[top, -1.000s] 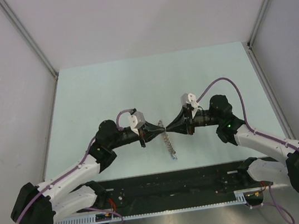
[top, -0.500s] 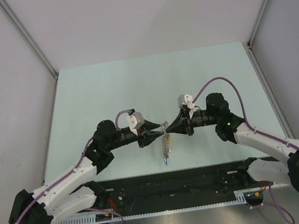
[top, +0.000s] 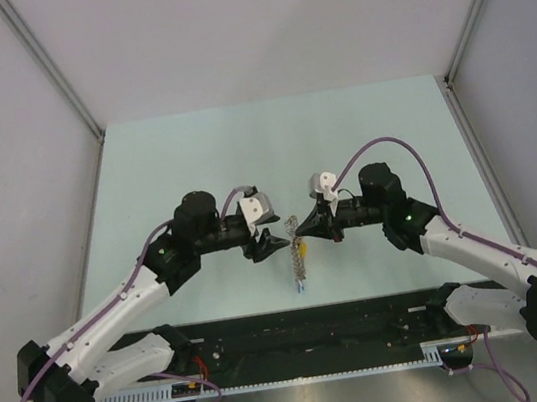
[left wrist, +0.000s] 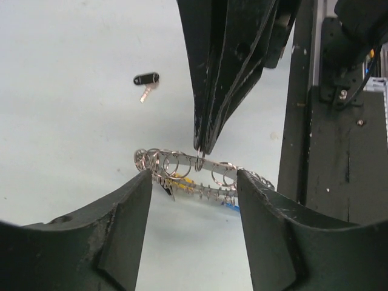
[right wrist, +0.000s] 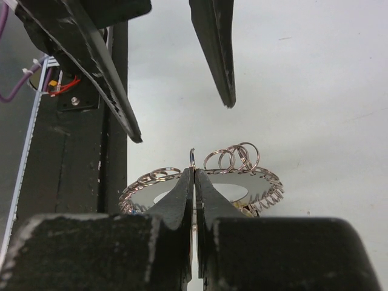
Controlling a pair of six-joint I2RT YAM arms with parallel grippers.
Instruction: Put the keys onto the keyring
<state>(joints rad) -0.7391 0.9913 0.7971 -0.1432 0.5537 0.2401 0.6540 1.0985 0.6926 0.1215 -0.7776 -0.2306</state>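
Right gripper (right wrist: pixel 194 173) is clamped on one small loop of the keyring (right wrist: pixel 233 189), which hangs from it toward 6 o'clock. Left gripper (top: pixel 277 243), at 9 o'clock, has let go and backed off, jaws wide. A black key (left wrist: pixel 146 79) lies loose at 2 o'clock, likely the next pickup.

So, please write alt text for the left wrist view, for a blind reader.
The right gripper, shut, reaches in from the top and pinches a small wire loop on the edge of the grey keyring, framed by the open left gripper below. A black key lies alone on the table behind.
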